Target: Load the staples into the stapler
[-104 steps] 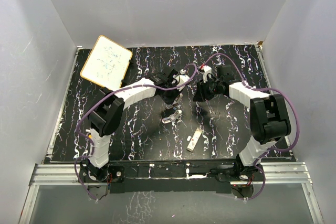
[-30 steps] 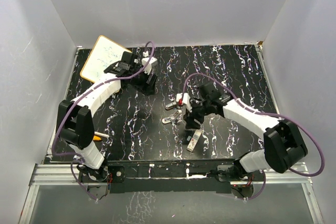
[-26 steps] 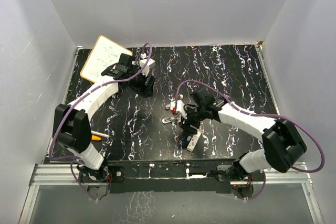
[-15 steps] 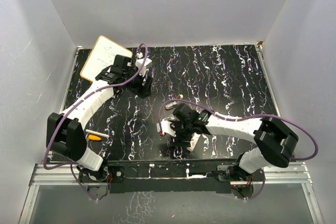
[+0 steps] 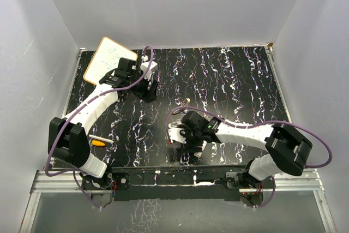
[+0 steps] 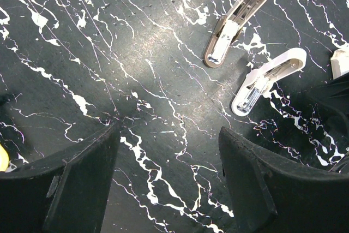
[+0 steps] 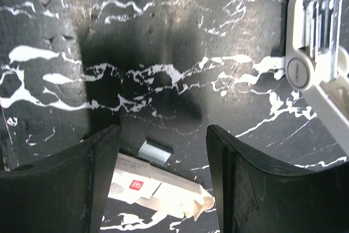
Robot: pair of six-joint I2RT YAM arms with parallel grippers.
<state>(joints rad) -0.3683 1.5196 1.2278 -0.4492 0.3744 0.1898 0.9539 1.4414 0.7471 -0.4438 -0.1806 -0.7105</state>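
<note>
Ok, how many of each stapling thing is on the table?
Little staplers: 2
Staple box: 1
Loose staple strip: 1
Total: 4

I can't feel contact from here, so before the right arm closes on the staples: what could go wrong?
1. The right gripper, jaws open, sits astride the staple box, a loose staple strip at its edge; closing may pinch the box and flick the strip away.
2. The stapler lies close by; a sideways move could knock it.
3. The left gripper is open and holds nothing, so nothing steadies the stapler.
</note>
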